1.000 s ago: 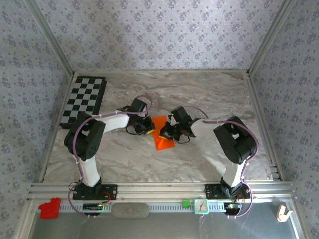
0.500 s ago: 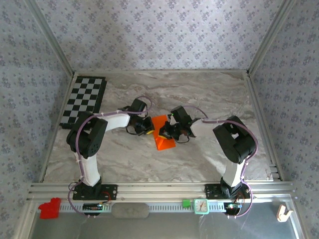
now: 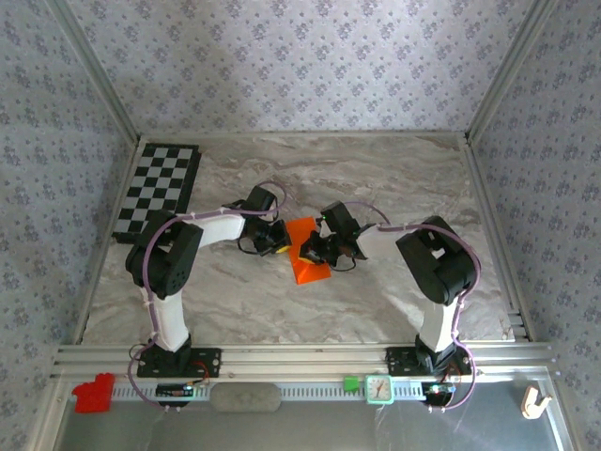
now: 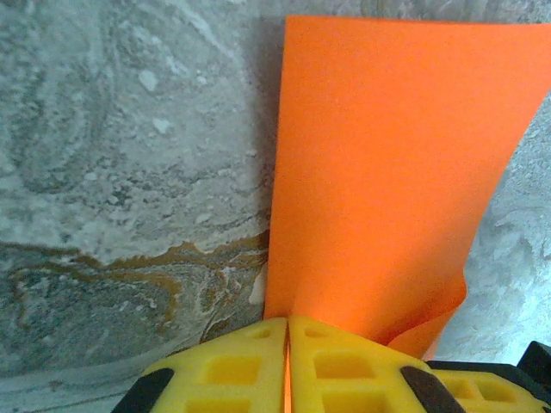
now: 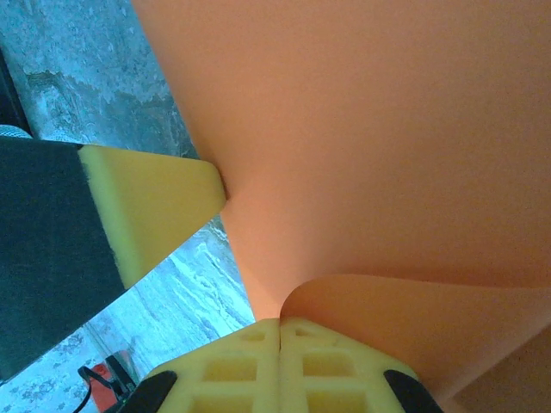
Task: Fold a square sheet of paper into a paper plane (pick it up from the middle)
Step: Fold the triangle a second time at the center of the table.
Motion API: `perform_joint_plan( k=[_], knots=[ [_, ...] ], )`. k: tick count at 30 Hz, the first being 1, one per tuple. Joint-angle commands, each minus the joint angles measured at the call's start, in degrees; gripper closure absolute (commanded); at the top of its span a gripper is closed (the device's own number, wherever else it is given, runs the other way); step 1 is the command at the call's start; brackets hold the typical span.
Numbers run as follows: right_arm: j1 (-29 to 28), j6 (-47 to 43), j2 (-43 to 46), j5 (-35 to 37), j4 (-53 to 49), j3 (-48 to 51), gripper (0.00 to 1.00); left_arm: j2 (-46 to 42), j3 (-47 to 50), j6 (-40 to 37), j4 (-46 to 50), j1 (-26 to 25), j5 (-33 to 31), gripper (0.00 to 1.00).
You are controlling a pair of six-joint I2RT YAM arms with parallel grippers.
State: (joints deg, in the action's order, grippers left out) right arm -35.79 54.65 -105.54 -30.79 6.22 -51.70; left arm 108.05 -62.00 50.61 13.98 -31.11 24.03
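While the arms meet mid-table, the left gripper [image 3: 278, 241] and the right gripper [image 3: 317, 250] each clamp an edge of the paper [image 3: 306, 254], which stands curled between them where it stood a second ago, the right elbow [image 3: 437, 258] shifted slightly leftward, bare table [image 3: 404, 178] lying open on every side, checkerboard [image 3: 158, 191] well apart.

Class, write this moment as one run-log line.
left pincer: shut on bright orange paper sheet | right pincer: shut on same sheet

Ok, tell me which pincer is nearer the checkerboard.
Left. The left pincer grips the orange paper right of the checkerboard; the right pincer grips it farther right.
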Motion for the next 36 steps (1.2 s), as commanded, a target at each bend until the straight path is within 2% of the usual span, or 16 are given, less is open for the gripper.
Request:
perform_joint_plan(
  k=[1, 36],
  knots=[
    [-0.4, 0.6, -0.7, 1.0, 0.2, -1.3, 0.99, 1.6, -0.5, 0.2, 2.6, -0.1, -0.4, 0.9],
    [0.1, 2.0, -1.5, 1.6, 1.4, -0.6, 0.99, 1.8, 0.0, 1.0, 1.9, -0.2, -0.1, 0.9]
  ],
)
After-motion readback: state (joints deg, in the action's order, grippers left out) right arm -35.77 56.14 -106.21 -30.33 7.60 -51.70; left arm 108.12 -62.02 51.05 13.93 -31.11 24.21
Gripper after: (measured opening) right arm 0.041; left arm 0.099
